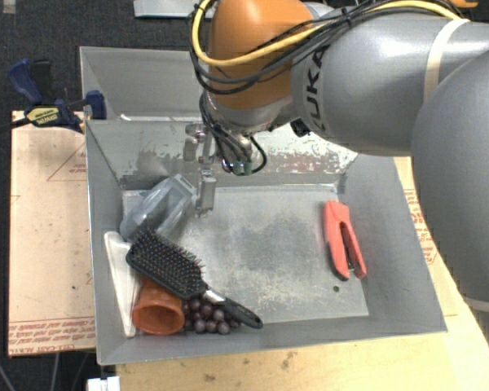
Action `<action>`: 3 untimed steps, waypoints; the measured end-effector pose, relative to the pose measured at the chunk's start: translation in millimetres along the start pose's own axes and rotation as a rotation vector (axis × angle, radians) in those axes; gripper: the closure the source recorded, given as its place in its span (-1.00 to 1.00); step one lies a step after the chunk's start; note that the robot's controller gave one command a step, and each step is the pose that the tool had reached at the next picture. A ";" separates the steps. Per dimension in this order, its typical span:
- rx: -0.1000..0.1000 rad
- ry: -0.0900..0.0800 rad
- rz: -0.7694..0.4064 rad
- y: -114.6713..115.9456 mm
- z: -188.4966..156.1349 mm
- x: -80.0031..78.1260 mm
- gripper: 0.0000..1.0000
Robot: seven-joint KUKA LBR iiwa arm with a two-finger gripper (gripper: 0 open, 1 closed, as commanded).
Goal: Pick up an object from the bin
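In the camera view, the gripper [204,187] is seen low at the back left of the grey metal bin [269,255], at the right edge of a crumpled clear plastic bag [156,208]. Whether it is wide or narrow cannot be told. The slack film could be pinched too thinly and lost, or the black bristled hairbrush [169,267] just in front could be dragged.
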State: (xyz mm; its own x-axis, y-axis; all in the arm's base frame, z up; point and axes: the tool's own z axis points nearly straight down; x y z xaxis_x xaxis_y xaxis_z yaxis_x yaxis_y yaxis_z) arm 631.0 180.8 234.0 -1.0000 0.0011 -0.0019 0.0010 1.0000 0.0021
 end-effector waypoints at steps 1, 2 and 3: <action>-0.001 -0.005 -0.034 -23.2 47.4 36.1 -1.00; 0.005 0.007 -0.134 -25.4 75.2 53.9 -1.00; 0.003 -0.004 -0.130 -4.1 116.0 70.8 -1.00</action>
State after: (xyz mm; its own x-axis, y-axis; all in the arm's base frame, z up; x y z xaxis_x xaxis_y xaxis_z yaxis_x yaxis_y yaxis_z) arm 560.4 177.0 117.8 -0.9917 -0.1287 -0.0063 -0.1287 0.9917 -0.0018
